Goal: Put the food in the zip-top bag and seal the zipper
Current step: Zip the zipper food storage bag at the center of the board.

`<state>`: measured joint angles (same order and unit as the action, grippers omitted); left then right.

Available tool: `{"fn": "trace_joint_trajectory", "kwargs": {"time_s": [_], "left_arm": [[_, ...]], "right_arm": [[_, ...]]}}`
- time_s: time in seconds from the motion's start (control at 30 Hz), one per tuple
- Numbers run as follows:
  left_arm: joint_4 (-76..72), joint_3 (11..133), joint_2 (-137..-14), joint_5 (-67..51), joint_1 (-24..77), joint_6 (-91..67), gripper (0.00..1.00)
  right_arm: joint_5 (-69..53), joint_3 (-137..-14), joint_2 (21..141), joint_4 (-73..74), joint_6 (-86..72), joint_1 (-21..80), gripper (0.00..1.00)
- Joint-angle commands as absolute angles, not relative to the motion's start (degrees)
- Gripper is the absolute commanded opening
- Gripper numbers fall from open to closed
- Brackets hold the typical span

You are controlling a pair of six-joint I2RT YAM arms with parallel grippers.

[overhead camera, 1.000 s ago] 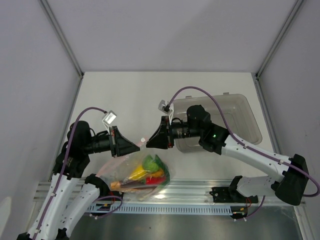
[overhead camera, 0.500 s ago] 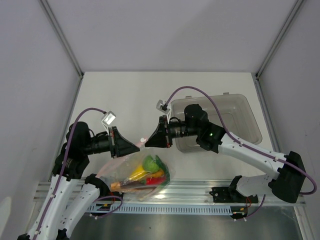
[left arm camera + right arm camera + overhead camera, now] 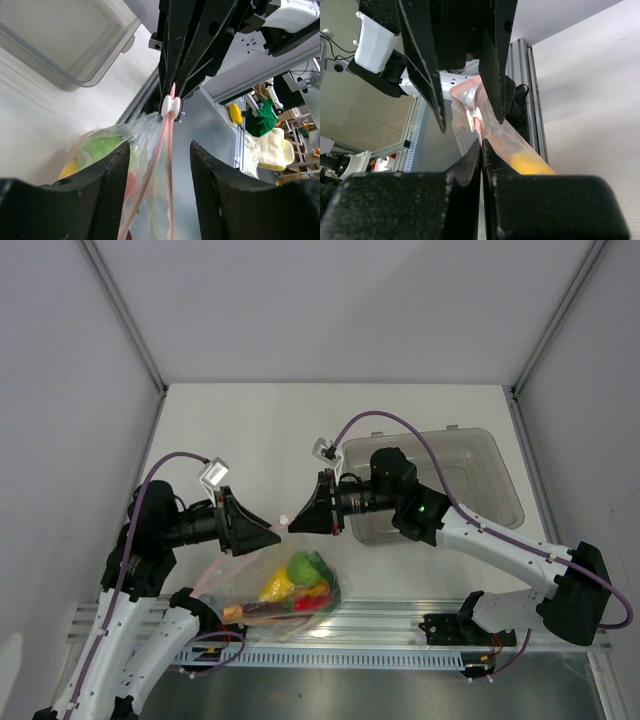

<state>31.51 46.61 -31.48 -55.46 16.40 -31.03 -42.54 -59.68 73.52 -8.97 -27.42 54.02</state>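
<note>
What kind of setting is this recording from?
Probably a robotics lab bench: white table boxed in by grey panels, aluminium rail along the near edge, and toy food in a clear bag.

1. The left fingers (image 3: 112,180), clamped a second ago, now stand apart. The zipper (image 3: 168,145) hangs between them and touches neither.
2. The right fingers (image 3: 467,167), slightly parted before, have pressed together on the zipper just beside its white slider (image 3: 171,104).
3. In the top view, the right arm (image 3: 480,545) has shifted a little toward the left of the frame.
4. The left arm (image 3: 150,530) has drawn back slightly toward the left edge. Its wrist camera (image 3: 212,472) now sits a touch further left and higher.
</note>
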Motion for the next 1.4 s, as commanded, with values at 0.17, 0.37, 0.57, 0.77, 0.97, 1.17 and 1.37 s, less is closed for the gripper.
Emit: {"fn": "trace_joint_trajectory", "kwargs": {"time_s": [0.17,0.37,0.57,0.77,0.97,1.17,1.37], "left_arm": [[25.85,52.47,-34.62,-54.40,16.70,-33.83,0.56],[22.24,51.77,-35.86,-55.81,16.70,-36.21,0.51],[20.39,50.80,-35.77,-56.07,16.70,-36.83,0.49],[17.67,49.40,-35.33,-56.60,16.79,-38.49,0.48],[17.31,48.69,-35.51,-56.51,17.67,-38.41,0.44],[17.49,48.69,-35.51,-56.43,17.84,-37.97,0.40],[17.75,48.69,-35.33,-56.60,17.93,-37.71,0.35]], "right_arm": [[-42.19,-58.71,71.02,-12.74,-27.69,54.14,0.00],[-41.84,-58.62,70.84,-13.01,-28.12,54.76,0.00],[-42.71,-58.62,71.01,-15.11,-30.06,54.84,0.00],[-42.63,-58.62,71.28,-15.64,-30.85,54.93,0.00],[-42.10,-58.89,71.98,-15.91,-31.55,54.93,0.00],[-41.84,-60.03,73.56,-15.73,-32.08,54.84,0.00],[-41.57,-60.73,74.79,-16.70,-32.96,54.84,0.00]]}}
